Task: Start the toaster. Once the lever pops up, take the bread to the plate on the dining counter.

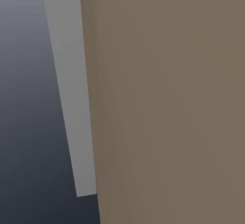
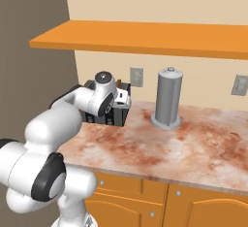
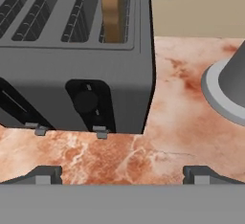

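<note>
A dark grey toaster [image 3: 95,60] with several slots stands on the marbled counter against the wall. The bread [image 3: 113,10], a tan-brown slice, stands upright in its rightmost slot and sticks well above the top. On the front face, a round black knob [image 3: 86,101] sits over a small grey lever tab [image 3: 100,132] at the low end of its dark track. My gripper [image 3: 122,175] hovers open just in front of the toaster's base, with nothing between its fingertips [image 3: 48,174]. In the right base view my arm covers most of the toaster [image 2: 121,116]. The plate and the dining counter are out of view.
A tall grey cylinder on a round base [image 2: 168,97] stands right of the toaster, its foot [image 3: 225,94] close to my gripper. An orange shelf [image 2: 145,37] hangs above the counter. Wall outlets [image 2: 136,77] sit behind. A brown wall panel [image 1: 167,98] fills the left side.
</note>
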You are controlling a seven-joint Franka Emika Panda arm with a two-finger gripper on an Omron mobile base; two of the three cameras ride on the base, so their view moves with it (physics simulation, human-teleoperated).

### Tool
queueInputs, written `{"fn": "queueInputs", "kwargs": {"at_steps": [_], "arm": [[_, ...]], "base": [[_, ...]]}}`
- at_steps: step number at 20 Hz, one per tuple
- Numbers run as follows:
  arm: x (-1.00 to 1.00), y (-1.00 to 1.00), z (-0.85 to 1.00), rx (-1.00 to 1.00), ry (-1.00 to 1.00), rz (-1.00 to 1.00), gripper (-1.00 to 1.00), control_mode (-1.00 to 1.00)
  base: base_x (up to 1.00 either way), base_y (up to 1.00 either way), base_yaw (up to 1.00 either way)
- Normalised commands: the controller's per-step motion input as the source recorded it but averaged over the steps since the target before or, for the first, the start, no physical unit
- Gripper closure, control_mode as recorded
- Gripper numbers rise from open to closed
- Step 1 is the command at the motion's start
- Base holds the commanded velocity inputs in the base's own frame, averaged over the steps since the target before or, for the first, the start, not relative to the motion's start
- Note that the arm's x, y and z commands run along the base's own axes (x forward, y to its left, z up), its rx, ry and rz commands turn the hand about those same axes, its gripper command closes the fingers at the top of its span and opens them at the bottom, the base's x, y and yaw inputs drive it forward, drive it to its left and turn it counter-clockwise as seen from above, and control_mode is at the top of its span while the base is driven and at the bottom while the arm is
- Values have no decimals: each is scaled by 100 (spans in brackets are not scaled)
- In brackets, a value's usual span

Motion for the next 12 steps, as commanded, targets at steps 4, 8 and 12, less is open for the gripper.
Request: {"fn": "queueInputs", "kwargs": {"at_steps": [4, 8, 12], "arm": [[11, 0, 0, 0, 0, 0, -100, -100], [31, 0, 0, 0, 0, 0, -100, -100], [30, 0, 0, 0, 0, 0, -100, -100]], "base": [[0, 0, 0], [0, 0, 0], [0, 0, 0]]}}
